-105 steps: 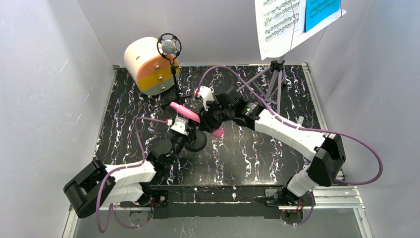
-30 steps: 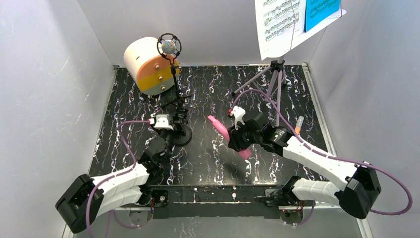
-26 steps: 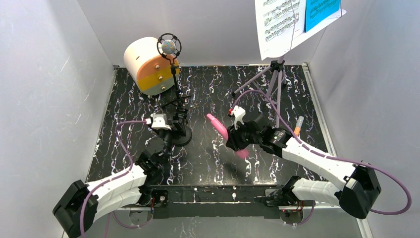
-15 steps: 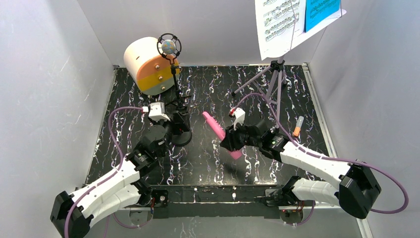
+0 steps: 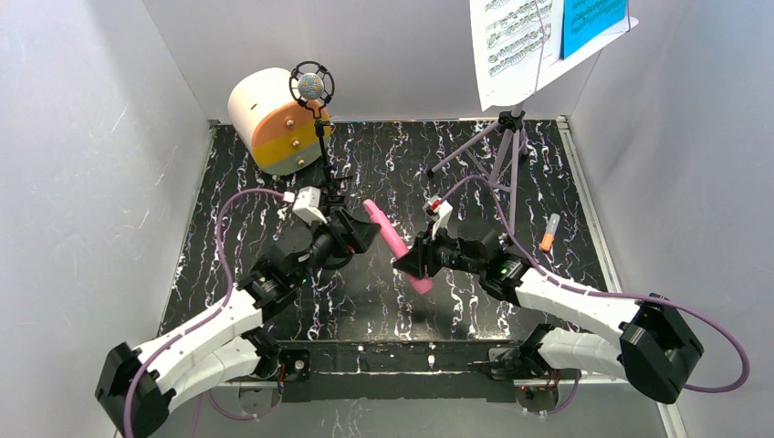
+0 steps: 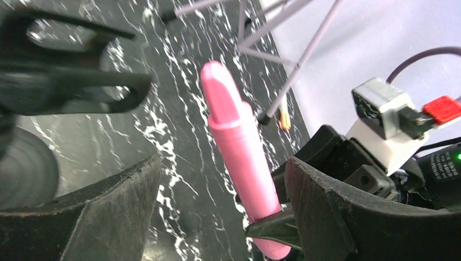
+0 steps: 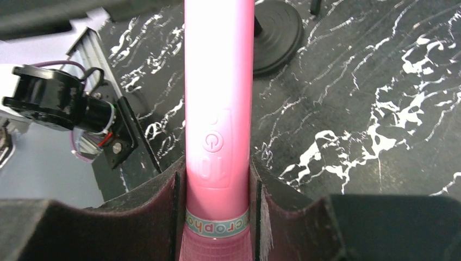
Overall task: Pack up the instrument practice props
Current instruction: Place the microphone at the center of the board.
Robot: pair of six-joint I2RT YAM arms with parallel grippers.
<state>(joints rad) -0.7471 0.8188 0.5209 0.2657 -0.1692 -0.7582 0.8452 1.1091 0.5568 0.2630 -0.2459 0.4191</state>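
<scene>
Grips pink toy microphone (image 5: 392, 245) in right end effector (image 5: 413, 260), aloft over mid-surface (image 5: 566, 164). Presents left end effector (image 5: 358, 233) open-jawed beside its tip. Leaves black silver-headed microphone (image 5: 311, 87), music rack (image 5: 505, 151) and pages (image 5: 511, 46) standing, unpacked.

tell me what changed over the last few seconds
The right hand, shut on the pink mic, carried it from the middle toward the near right, then back left. The left hand pulled back toward its base, then came forward and opened wide, now facing the mic's upper part without gripping it. The black mic, box and rack stayed put.
</scene>
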